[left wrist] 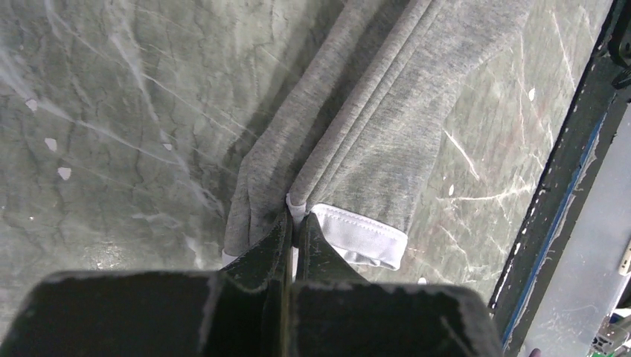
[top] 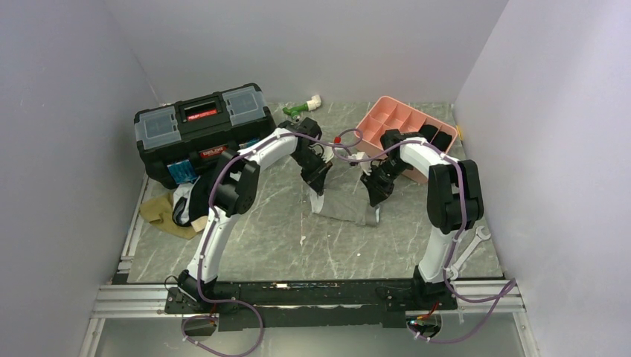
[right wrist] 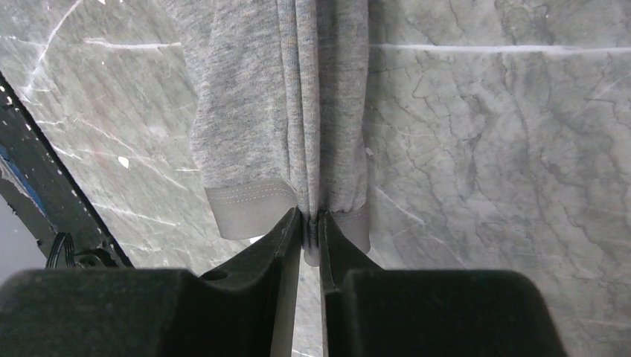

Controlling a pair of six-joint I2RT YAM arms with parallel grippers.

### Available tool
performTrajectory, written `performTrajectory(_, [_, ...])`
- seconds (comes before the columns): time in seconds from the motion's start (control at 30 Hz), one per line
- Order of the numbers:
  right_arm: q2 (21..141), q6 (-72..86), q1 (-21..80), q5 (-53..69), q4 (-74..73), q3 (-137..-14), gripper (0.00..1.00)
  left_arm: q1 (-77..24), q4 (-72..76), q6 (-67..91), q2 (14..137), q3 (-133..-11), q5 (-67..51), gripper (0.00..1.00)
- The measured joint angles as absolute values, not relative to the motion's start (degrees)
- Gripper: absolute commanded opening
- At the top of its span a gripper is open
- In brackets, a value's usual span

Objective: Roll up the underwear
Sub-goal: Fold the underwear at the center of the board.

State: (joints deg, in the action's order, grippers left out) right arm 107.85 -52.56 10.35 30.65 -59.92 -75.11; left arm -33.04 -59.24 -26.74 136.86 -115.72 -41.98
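Observation:
A grey underwear with a white waistband lies between my two grippers on the table's middle. My left gripper is shut on its white waistband end; the left wrist view shows the grey cloth folded in pleats and the gripper pinching the band. My right gripper is shut on the grey hem end; the right wrist view shows the cloth gathered into the gripper. More underwear, olive-tan, black and white, lies in a pile at the left.
A black toolbox stands at the back left. A pink compartment tray stands at the back right, behind my right arm. A green and white object lies at the back wall. A wrench lies at the right.

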Motion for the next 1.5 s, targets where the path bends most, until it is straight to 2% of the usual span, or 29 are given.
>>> performTrajectory(0.1, [107.9, -52.6, 10.0, 30.3, -59.9, -75.1, 0.18, -33.0, -58.2, -26.0, 137.0, -115.7, -41.7, 0.02])
performTrajectory(0.23, [107.9, -52.8, 9.8, 29.9, -59.5, -74.8, 0.26, -33.2, -56.9, -25.3, 137.0, -115.7, -40.9, 0.02])
performTrajectory(0.37, [107.9, -52.7, 9.6, 28.9, -59.4, -74.8, 0.33, -33.6, -56.0, -24.4, 137.0, -115.7, -39.9, 0.08])
performTrajectory(0.67, [107.1, -48.7, 9.3, 28.4, -53.9, -71.9, 0.38, -33.9, -52.2, -20.5, 137.0, -114.6, -37.6, 0.3])
performTrajectory(1.03, [95.0, -43.4, 7.2, 27.6, -49.5, -66.1, 0.49, -34.1, -48.0, -18.6, 132.6, -109.2, -36.8, 0.55])
performTrajectory(1.5, [89.9, -37.4, 3.6, 27.8, -44.7, -62.5, 0.51, -32.0, -41.5, -16.2, 123.7, -99.6, -35.3, 0.78])
